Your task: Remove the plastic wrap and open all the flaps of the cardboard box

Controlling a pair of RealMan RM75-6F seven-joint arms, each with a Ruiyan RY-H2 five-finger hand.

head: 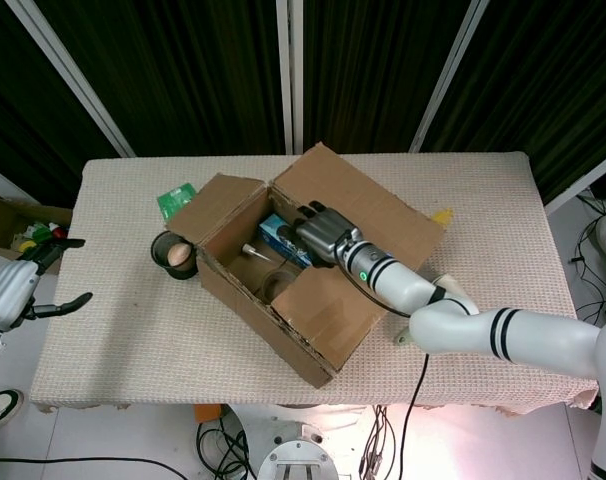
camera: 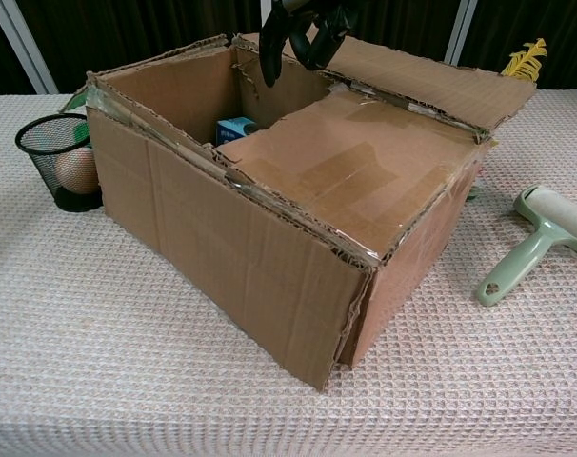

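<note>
Beige waffle-weave cloth (camera: 98, 362) covers our table, dark curtains behind. Our right hand (head: 318, 232) hangs over the corrugated cardboard box (camera: 260, 248), its black fingers (camera: 269, 57) curled downward, slightly apart, holding nothing. Below them sits a blue carton (camera: 233, 129); beside them one taped flap (camera: 355, 181) lies shut. Our left hand (head: 28, 285) waits off the table's edge, fingers apart. A round mesh cup (camera: 55, 157) and pale-green lint roller (camera: 536, 238) flank the box.

Brown cardboard box (camera: 269, 228), beige waffle-weave tablecloth (camera: 98, 362), pale green lint roller (camera: 536, 243).
</note>
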